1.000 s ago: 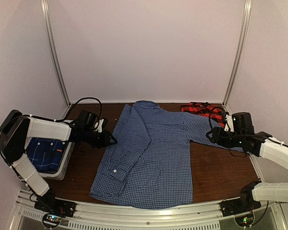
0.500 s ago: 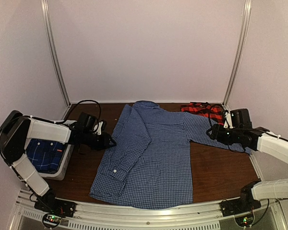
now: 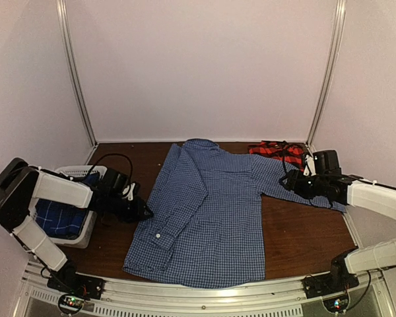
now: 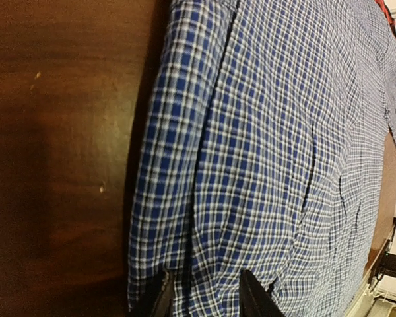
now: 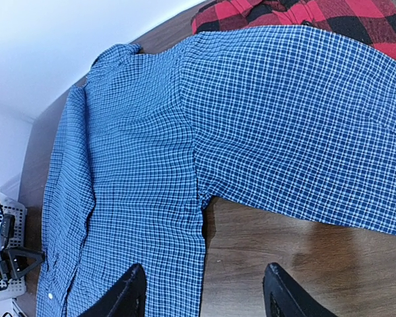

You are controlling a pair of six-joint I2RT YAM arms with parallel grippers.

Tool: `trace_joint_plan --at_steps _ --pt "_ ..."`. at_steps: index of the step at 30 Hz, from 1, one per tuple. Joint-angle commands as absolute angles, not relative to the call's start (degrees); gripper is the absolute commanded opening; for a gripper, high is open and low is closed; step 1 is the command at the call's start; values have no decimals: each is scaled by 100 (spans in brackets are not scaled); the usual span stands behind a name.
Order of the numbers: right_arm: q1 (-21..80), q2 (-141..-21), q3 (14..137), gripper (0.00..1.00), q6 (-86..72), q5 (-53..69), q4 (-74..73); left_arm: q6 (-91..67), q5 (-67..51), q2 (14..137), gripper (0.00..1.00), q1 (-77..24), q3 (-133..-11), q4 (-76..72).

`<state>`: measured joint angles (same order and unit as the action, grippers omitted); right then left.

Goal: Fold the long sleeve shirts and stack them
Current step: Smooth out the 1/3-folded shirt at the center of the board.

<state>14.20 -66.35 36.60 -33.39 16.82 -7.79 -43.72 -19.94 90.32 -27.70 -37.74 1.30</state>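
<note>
The blue-and-white gingham shirt (image 3: 211, 211) lies flat in the middle of the table, its left sleeve folded over the body and its right sleeve stretched out to the right. My left gripper (image 3: 145, 210) is at the shirt's left edge. In the left wrist view (image 4: 208, 300) its jaws stand apart with the cloth (image 4: 264, 145) lying flat between them. My right gripper (image 3: 287, 181) is open above the right sleeve (image 5: 303, 119), near the armpit. The red-and-black plaid shirt (image 3: 277, 152) lies folded at the back right. The darker blue plaid shirt (image 3: 56, 218) sits in a basket on the left.
A white basket (image 3: 86, 232) stands at the left table edge beside the left arm. Bare brown table (image 3: 303, 231) shows to the right of the shirt body. Metal frame posts stand at both back corners.
My left gripper has moved nearer and slightly left along the shirt's left edge. My right gripper has shifted a little back and left over the sleeve. The shirts have not moved.
</note>
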Motion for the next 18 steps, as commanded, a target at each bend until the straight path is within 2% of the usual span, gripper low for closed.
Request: trace_joint_plan --at_steps 1,14,18 --pt "1344 -6955 3771 62 -3253 1666 -566 -4868 -2256 8636 35 -2865 -3332 66" --pt "1345 -7736 3866 65 -3227 2306 197 -5562 -1709 6921 39 -3269 -2780 1886" --pt "1338 -8014 3891 65 -3194 2369 365 -5688 -1831 6798 39 -3342 -2656 2048"
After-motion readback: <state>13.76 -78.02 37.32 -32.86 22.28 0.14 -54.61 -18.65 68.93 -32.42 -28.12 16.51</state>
